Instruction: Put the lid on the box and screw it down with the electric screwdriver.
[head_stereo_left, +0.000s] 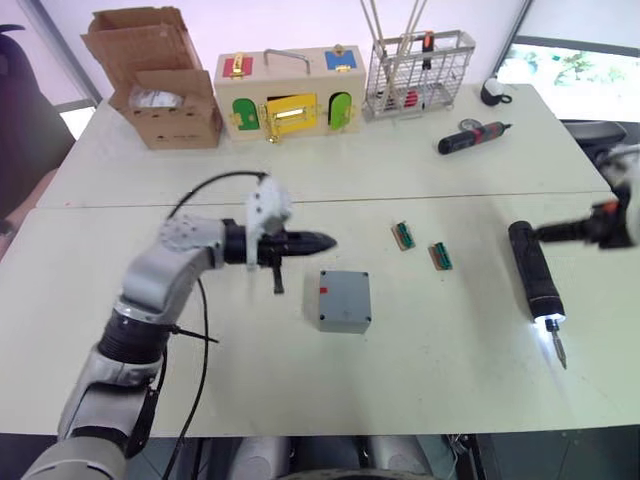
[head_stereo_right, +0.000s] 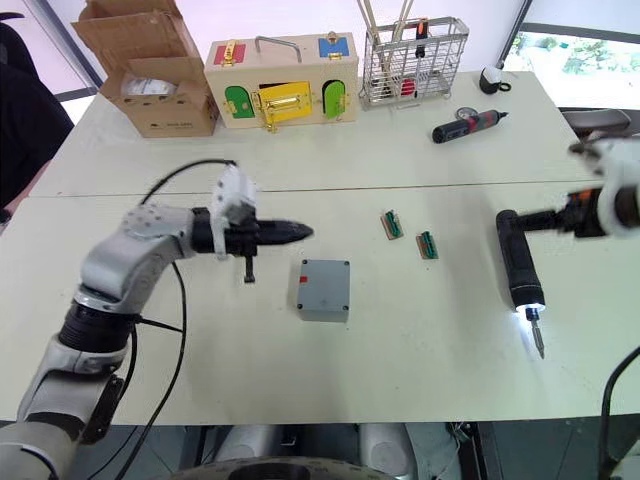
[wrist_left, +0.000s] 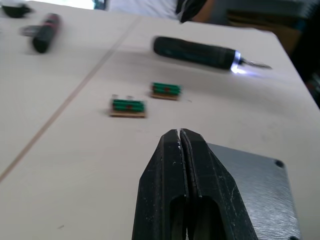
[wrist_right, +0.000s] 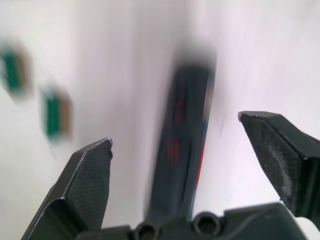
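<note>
Square grey plastic box (head_stereo_left: 344, 300) lying lidded; left claw (head_stereo_left: 322, 241) hovering closed at its 11 o'clock; right claw (wrist_right: 175, 132) gaping above the cylindrical electric screwdriver (head_stereo_left: 533, 272).

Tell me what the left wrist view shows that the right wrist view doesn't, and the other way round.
Left wrist view's own: the shut left claw close to the grey square plastic box, and a small black-and-red screwdriver farther off. Right wrist view's own: the open right claw, its fingers spread wide. Shared: the thick dark stick-shaped electric screwdriver and two small green terminal blocks.
</note>
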